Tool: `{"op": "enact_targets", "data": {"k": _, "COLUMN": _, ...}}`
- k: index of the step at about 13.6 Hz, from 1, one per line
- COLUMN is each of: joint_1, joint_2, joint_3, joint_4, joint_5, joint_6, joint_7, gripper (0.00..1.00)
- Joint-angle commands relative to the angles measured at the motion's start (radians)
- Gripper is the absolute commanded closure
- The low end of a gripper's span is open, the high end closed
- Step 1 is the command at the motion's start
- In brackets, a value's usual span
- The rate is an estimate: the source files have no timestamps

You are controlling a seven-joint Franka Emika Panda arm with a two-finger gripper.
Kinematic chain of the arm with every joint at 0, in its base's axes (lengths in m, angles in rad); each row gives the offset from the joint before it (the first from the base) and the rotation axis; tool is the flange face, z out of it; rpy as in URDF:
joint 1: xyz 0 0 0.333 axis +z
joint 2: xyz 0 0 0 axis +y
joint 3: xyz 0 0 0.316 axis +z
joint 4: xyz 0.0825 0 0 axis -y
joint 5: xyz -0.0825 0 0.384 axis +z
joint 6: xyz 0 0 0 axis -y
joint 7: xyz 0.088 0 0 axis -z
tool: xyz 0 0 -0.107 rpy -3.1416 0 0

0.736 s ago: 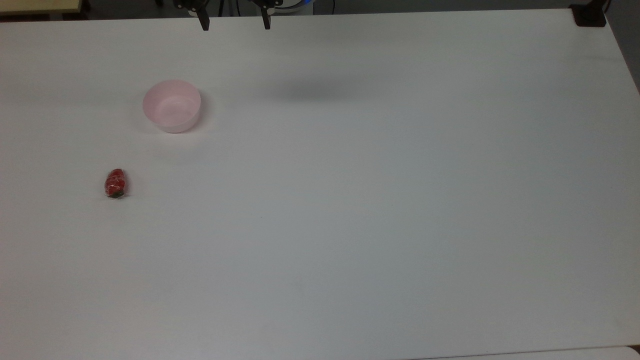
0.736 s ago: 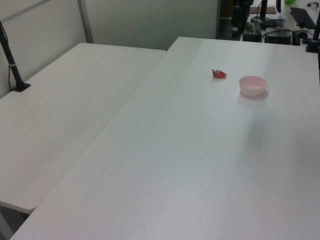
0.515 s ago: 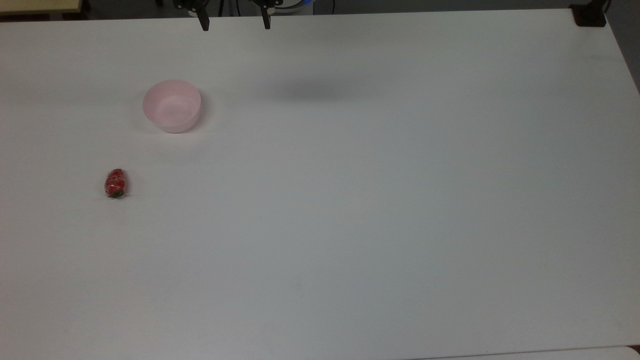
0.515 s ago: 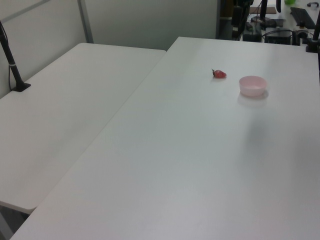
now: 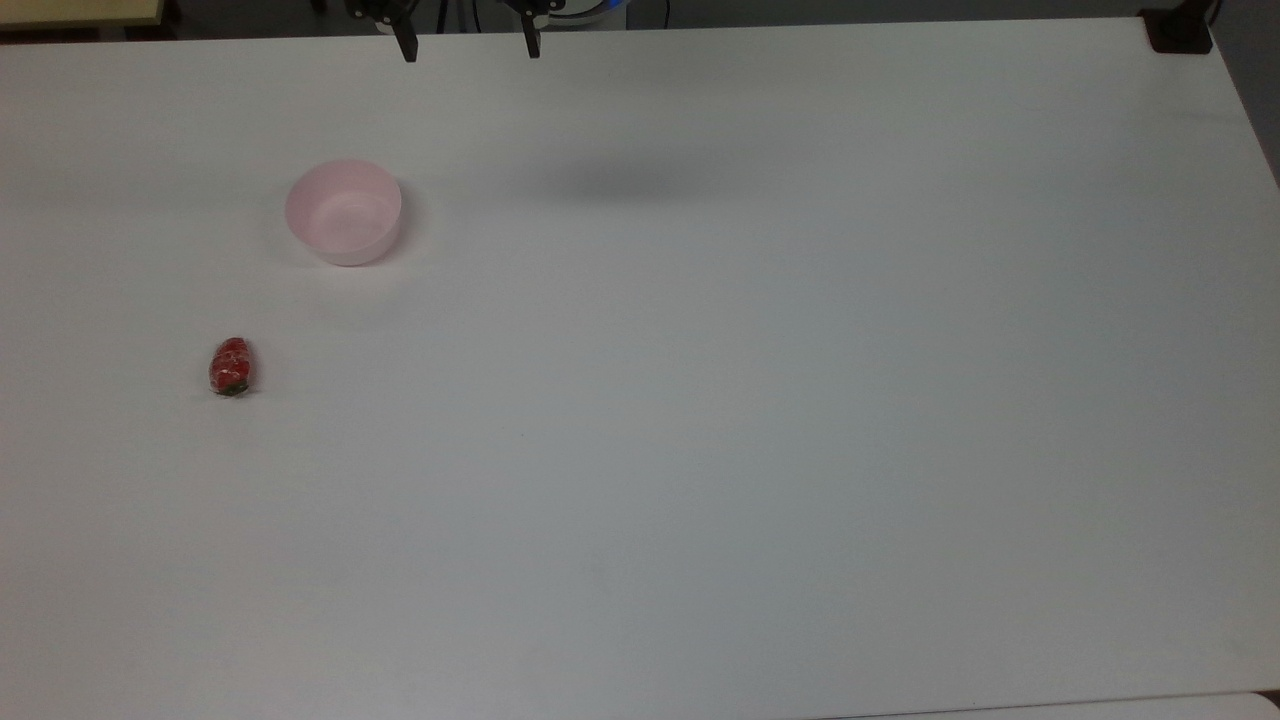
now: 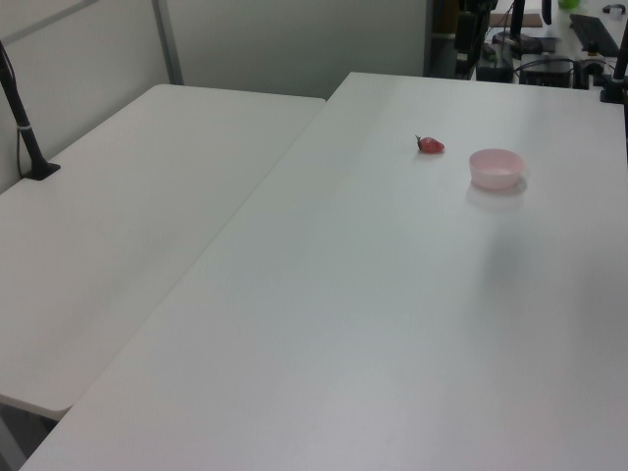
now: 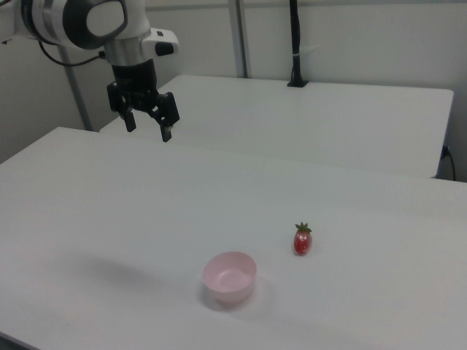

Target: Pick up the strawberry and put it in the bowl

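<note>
Currently strawberry (image 5: 231, 367) lying on the white counter (image 5: 760, 400), long axis running up-down in the top view, green leafy end toward the top view's bottom, well apart from the empty pink bowl (image 5: 344, 211), end effector (image 7: 148, 126) raised, fingers spread, grasping nothing.

My two-finger gripper (image 5: 468, 48) hangs at the top view's upper edge, above the far rim of the wide flat white table (image 5: 760, 400), with its fingers spread apart. The small round pale pink plastic bowl (image 5: 344, 212) stands on the table, below the gripper and to the top view's left. The small glossy red toy strawberry (image 5: 231, 367) lies on the table nearer the top view's lower left, well apart from the bowl. In the right view, the strawberry (image 7: 303, 240) lies to the bowl's (image 7: 230, 277) right, and my gripper (image 7: 148, 128) hangs high at the right view's upper left.
</note>
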State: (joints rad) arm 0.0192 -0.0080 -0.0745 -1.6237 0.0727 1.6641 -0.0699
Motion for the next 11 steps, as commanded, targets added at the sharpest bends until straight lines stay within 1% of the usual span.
{"op": "enact_targets", "data": {"k": 1, "joint_1": 0.016, "joint_2": -0.012, "joint_3": -0.019, "joint_4": -0.019, "joint_5": -0.004, "joint_6": 0.031, "joint_7": -0.019, "gripper": 0.00}}
{"op": "enact_targets", "data": {"k": 3, "joint_1": 0.007, "joint_2": -0.016, "joint_3": -0.027, "joint_4": -0.015, "joint_5": -0.031, "joint_6": 0.029, "joint_7": -0.018, "gripper": 0.00}}
{"op": "enact_targets", "data": {"k": 5, "joint_1": -0.004, "joint_2": -0.015, "joint_3": -0.071, "joint_4": -0.013, "joint_5": -0.060, "joint_6": 0.032, "joint_7": -0.024, "gripper": 0.00}}
{"op": "enact_targets", "data": {"k": 6, "joint_1": -0.013, "joint_2": -0.009, "joint_3": -0.085, "joint_4": -0.012, "joint_5": -0.088, "joint_6": 0.051, "joint_7": -0.054, "gripper": 0.00}}
{"op": "enact_targets", "data": {"k": 7, "joint_1": -0.039, "joint_2": -0.007, "joint_3": -0.085, "joint_4": -0.016, "joint_5": -0.096, "joint_6": 0.081, "joint_7": -0.109, "gripper": 0.00}}
{"op": "enact_targets", "data": {"k": 8, "joint_1": -0.076, "joint_2": 0.006, "joint_3": -0.085, "joint_4": -0.019, "joint_5": -0.099, "joint_6": 0.091, "joint_7": -0.198, "gripper": 0.00}}
{"op": "enact_targets", "data": {"k": 9, "joint_1": -0.099, "joint_2": 0.031, "joint_3": -0.087, "joint_4": -0.018, "joint_5": -0.106, "joint_6": 0.107, "joint_7": -0.234, "gripper": 0.00}}
{"op": "enact_targets", "data": {"k": 10, "joint_1": -0.149, "joint_2": 0.057, "joint_3": -0.090, "joint_4": -0.028, "joint_5": -0.110, "joint_6": 0.146, "joint_7": -0.248, "gripper": 0.00}}
{"op": "enact_targets", "data": {"k": 11, "joint_1": -0.181, "joint_2": 0.104, "joint_3": -0.091, "joint_4": -0.048, "joint_5": -0.111, "joint_6": 0.216, "joint_7": -0.251, "gripper": 0.00}}
